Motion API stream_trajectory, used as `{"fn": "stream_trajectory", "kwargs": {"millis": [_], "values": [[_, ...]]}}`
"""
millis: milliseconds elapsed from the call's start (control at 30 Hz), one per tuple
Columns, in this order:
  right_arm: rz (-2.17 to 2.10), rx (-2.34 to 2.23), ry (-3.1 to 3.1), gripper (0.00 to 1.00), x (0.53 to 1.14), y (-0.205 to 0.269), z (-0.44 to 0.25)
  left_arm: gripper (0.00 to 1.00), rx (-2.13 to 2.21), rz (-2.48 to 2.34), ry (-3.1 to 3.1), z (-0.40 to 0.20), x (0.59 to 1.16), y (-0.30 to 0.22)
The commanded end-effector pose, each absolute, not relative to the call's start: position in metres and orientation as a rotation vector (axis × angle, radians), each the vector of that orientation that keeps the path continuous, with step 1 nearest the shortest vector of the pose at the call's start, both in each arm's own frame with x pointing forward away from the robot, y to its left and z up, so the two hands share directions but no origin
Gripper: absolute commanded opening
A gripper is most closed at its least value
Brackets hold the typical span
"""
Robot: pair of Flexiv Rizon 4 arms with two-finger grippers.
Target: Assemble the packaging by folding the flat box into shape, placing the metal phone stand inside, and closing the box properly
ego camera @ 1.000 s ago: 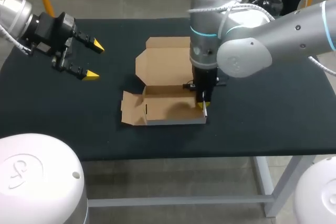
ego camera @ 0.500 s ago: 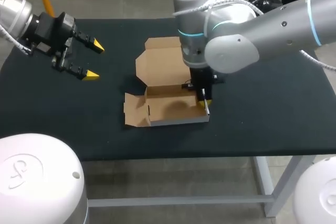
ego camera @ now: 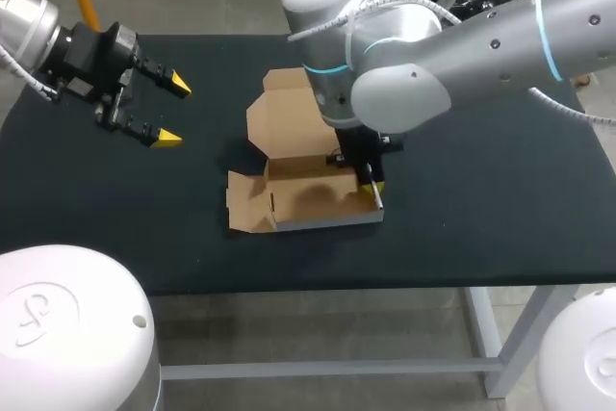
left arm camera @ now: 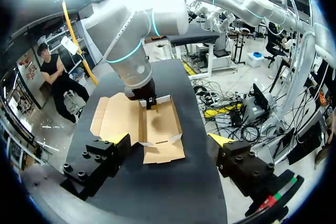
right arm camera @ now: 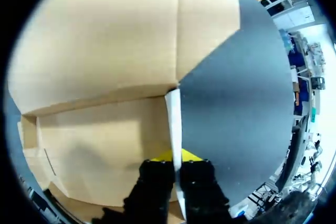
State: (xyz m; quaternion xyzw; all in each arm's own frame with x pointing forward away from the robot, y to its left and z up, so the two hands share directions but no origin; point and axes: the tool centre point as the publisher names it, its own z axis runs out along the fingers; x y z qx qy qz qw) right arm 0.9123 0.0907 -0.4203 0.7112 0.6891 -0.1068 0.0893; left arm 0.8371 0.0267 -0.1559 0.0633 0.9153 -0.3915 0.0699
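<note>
Over the last second the right arm [ego camera: 423, 74] has swung its upper joints toward the left over the far side of the table, and the box [ego camera: 313, 194] has slid a little to the right with it. The left arm has kept still.

The table [ego camera: 481, 218] is a flat black top. The box lies near its middle, half formed: a shallow open tray with low walls, its lid [ego camera: 294, 117] lying flat behind it and a side flap [ego camera: 245, 204] spread out on the left.

The right pincer [ego camera: 373, 190] points down at a slight slant at the tray's right end. In its wrist view the right pincer [right arm camera: 177, 156] stands nearly closed, clamped on the thin right wall [right arm camera: 173, 124] of the box [right arm camera: 100, 135], one finger inside the tray and one outside.

The left pincer [ego camera: 176, 110] hovers over the table's left part, well apart from the box, its fingers wide apart and holding nothing. From its wrist view the left pincer [left arm camera: 169, 140] looks toward the box [left arm camera: 157, 121].
</note>
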Motion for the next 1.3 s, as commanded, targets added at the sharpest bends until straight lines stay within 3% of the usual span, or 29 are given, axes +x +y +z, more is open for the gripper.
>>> {"fn": "stream_trajectory", "kwargs": {"millis": [33,1300], "values": [[-0.36,2.088,2.025,0.0,0.913,0.096,-0.42,1.0,0.191,-1.174,2.758,-0.155,0.836,0.027],[-0.075,2.196,2.328,0.0,0.897,0.113,-0.417,1.0,0.191,-1.174,2.758,-0.155,0.836,0.027]]}}
